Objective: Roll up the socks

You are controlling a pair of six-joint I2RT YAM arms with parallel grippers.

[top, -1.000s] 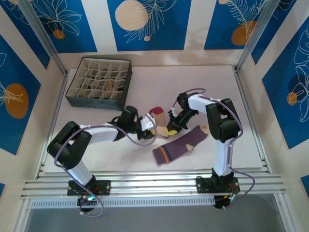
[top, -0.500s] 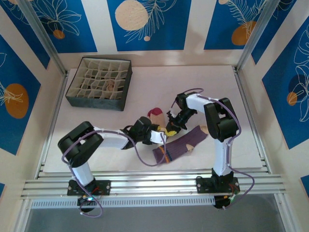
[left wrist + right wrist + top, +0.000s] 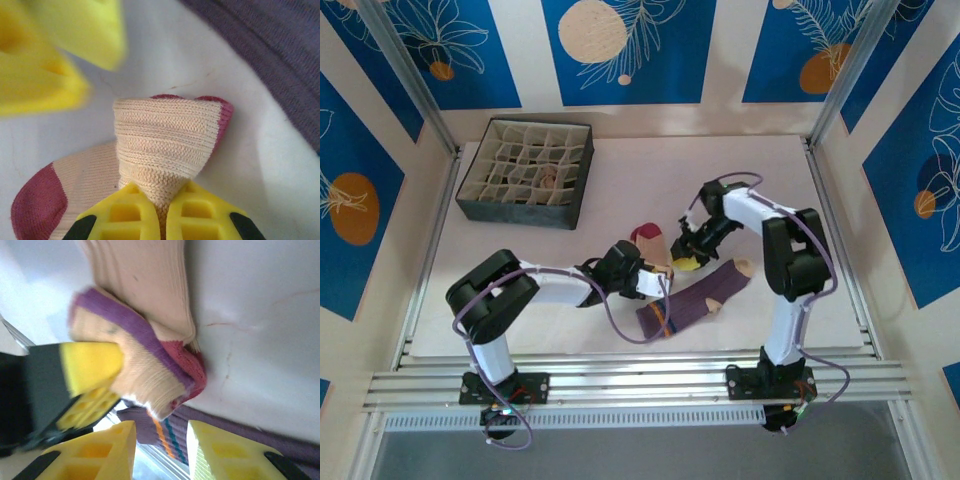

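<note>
Mid-table, the left gripper (image 3: 161, 202) pinches a fold of the partly rolled cream sock (image 3: 165, 145), the right gripper (image 3: 161, 435) stands parted and empty beside it, and the purple sock (image 3: 695, 300) lies flat nearby, so 2 socks look unfinished.

Place: a robot lab cell, not a home or shop.
Walls: printed panels (image 3: 630, 50), blue and cream with leaf and circle motifs, at 9, 12 and 3 o'clock.
Frame: aluminium posts (image 3: 410, 85) at the far corners; slotted rails (image 3: 640, 380) along 6 o'clock.
Surface: white table (image 3: 720, 170).
Rig: two arm bases (image 3: 500, 385) bolted to the rails, purple cables (image 3: 620, 322) looping loose.
</note>
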